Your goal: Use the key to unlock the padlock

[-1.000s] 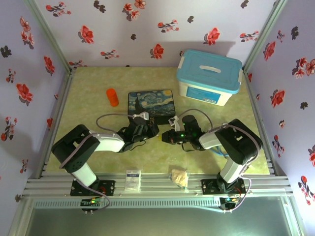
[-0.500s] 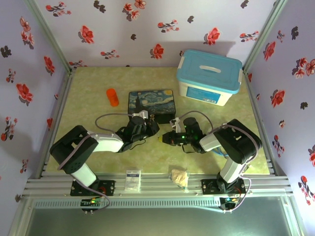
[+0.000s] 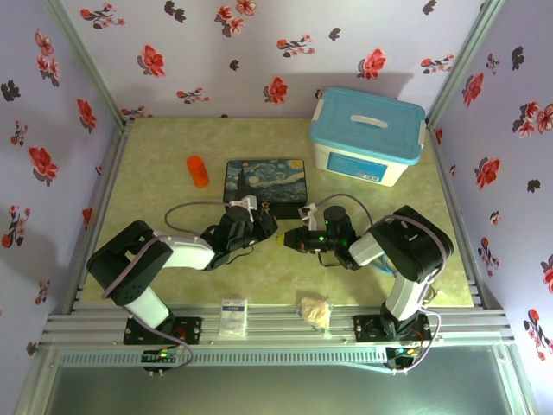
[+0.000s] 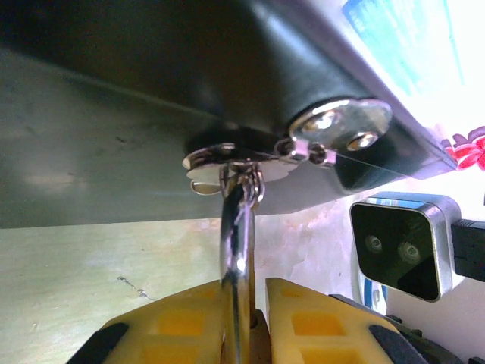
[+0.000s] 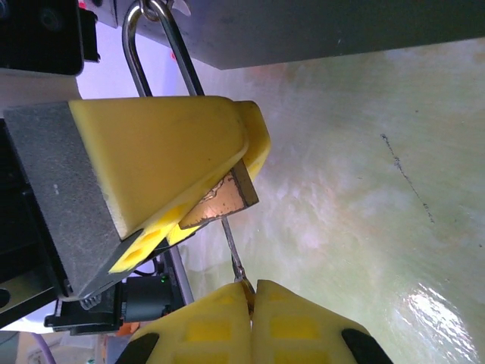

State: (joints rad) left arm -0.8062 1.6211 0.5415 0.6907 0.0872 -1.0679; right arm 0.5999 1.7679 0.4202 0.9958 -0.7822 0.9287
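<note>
Status: thin dark-grey metal key (image 5: pixel 232 250) at small brass-gold padlock (image 5: pixel 224 199).
The left tool (image 4: pixel 242 318) clamps the padlock, shackle (image 4: pixel 236 243) through the box hasp (image 4: pixel 250 155); the right tool (image 5: pixel 251 294), fully closed, pinches the key.

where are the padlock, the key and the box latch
padlock (image 5: pixel 226 199), right wrist view, brass body corner
key (image 5: pixel 232 249), right wrist view, thin blade
box latch (image 4: pixel 337 125), left wrist view, riveted plate
</note>
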